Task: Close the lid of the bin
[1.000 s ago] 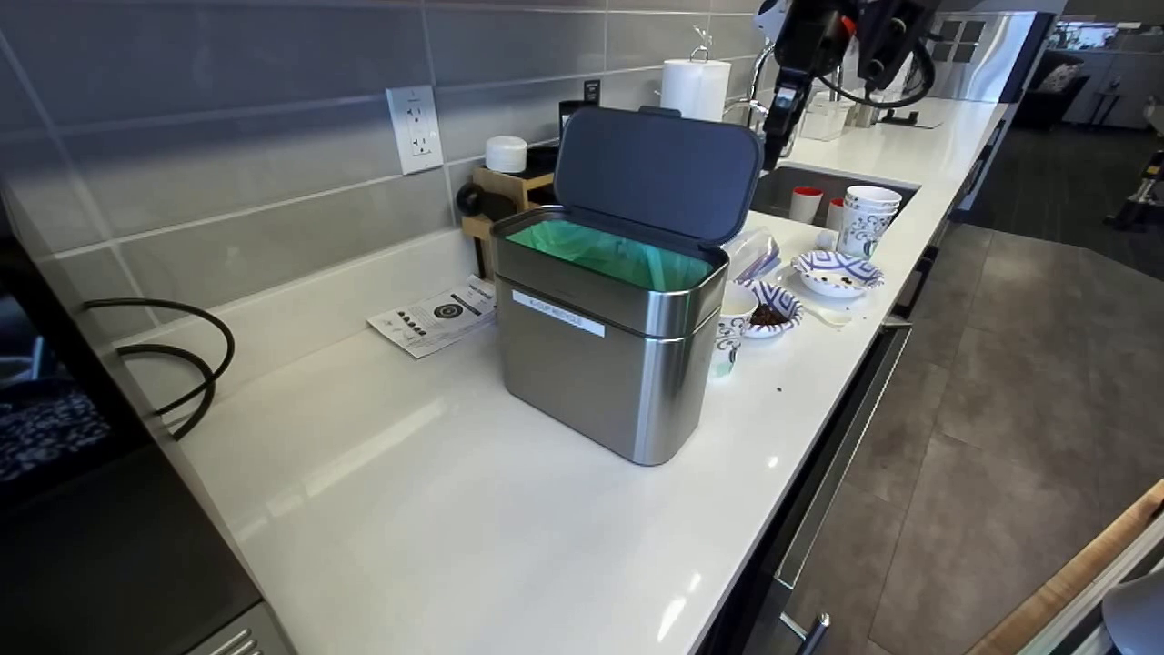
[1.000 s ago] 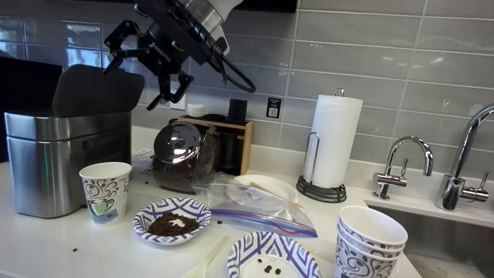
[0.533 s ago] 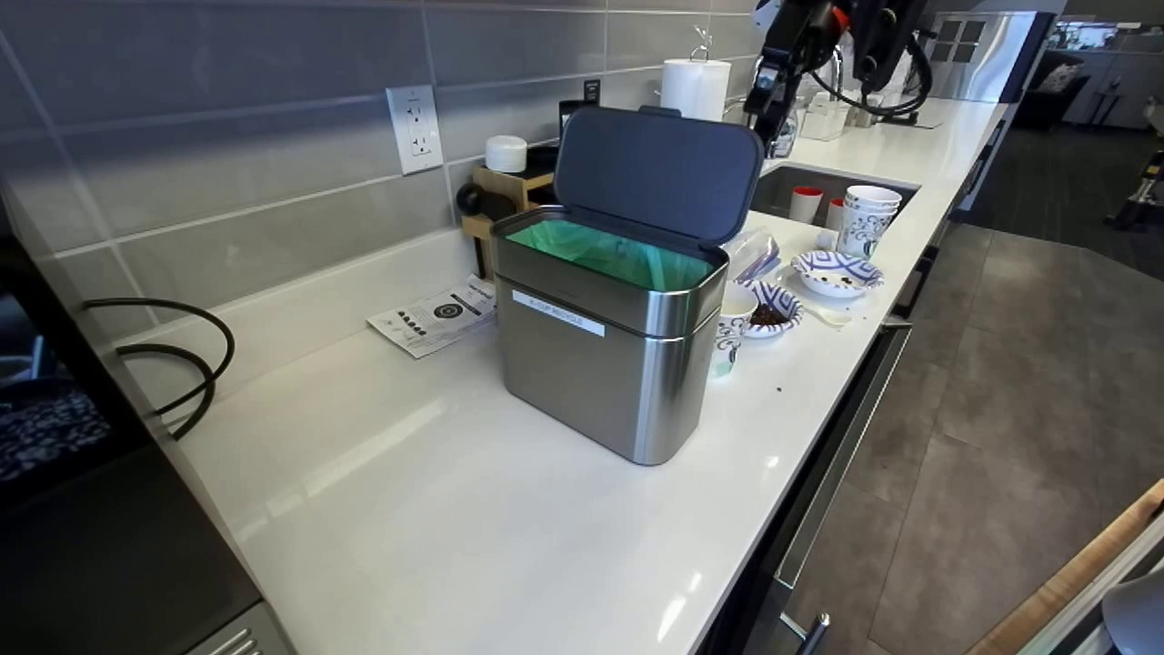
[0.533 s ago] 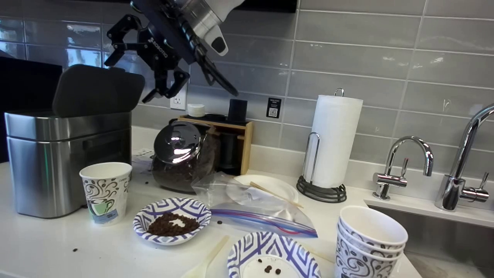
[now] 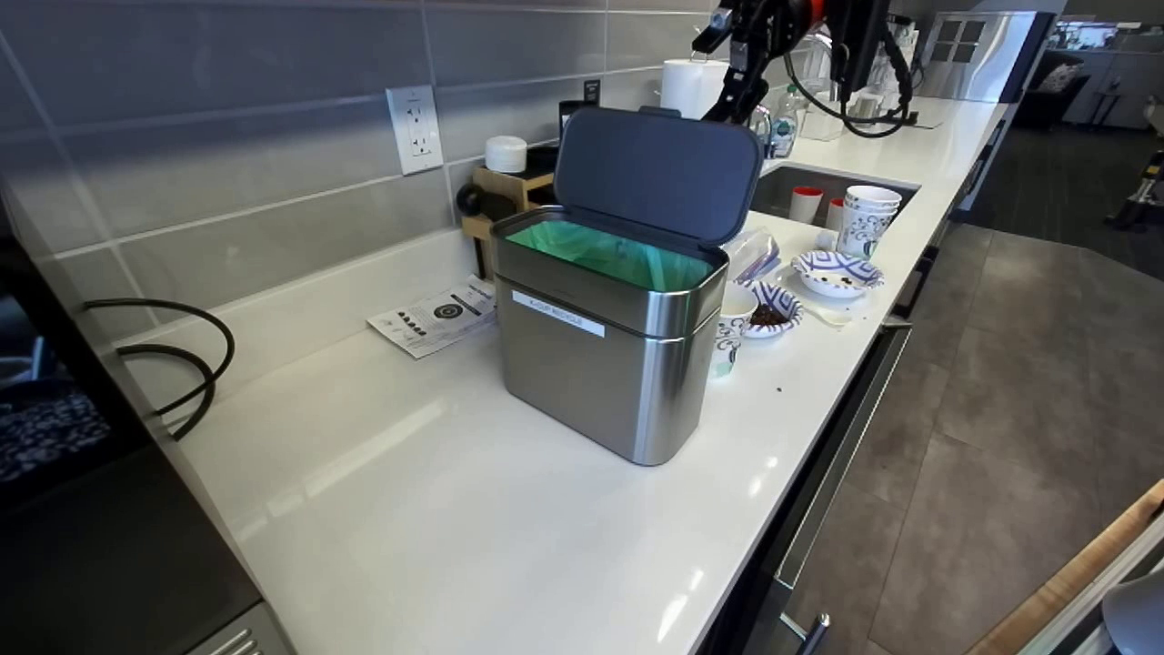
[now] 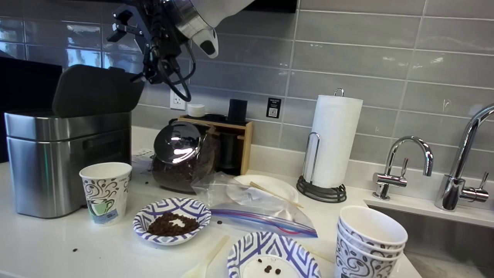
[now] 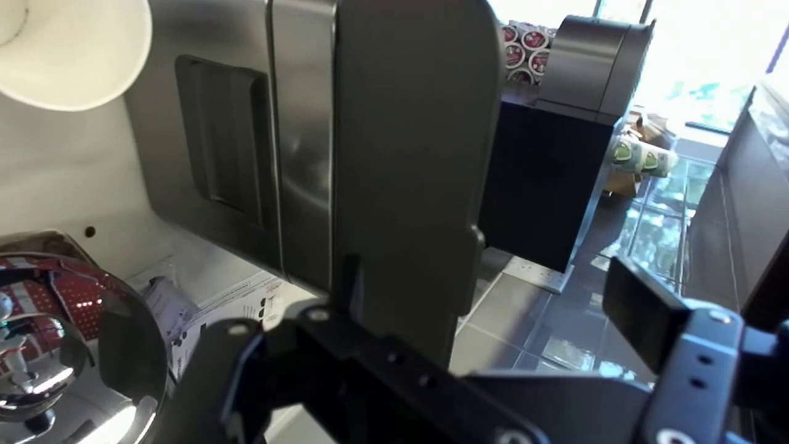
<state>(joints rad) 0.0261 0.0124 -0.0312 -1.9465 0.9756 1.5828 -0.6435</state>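
The bin (image 5: pixel 591 382) stands on the counter, its green liner (image 5: pixel 609 250) showing in an exterior view. It also shows in an exterior view (image 6: pixel 42 173) and the wrist view (image 7: pixel 302 123). The dark grey lid (image 5: pixel 655 177) stands open and nearly upright at the bin's edge, also in an exterior view (image 6: pixel 96 92) and the wrist view (image 7: pixel 413 142). No metal loop shows on it, only a small tab at its top edge. My gripper (image 7: pixel 493 302) is open and empty, at the lid's outer side near its upper edge (image 6: pixel 123 58). Whether a finger touches the lid cannot be told.
A paper cup (image 6: pixel 106 193) stands close beside the bin. A bowl of dark grounds (image 6: pixel 171 222), a glass jar with a shiny lid (image 6: pixel 181 158) and a plastic bag (image 6: pixel 266 208) are nearby. A tiled wall (image 5: pixel 273 136) runs behind; a dark appliance (image 5: pixel 109 509) stands opposite.
My gripper has moved toward the lid and turned, so its fingers are now close to the lid's upper edge. The lid and the bin have not moved.
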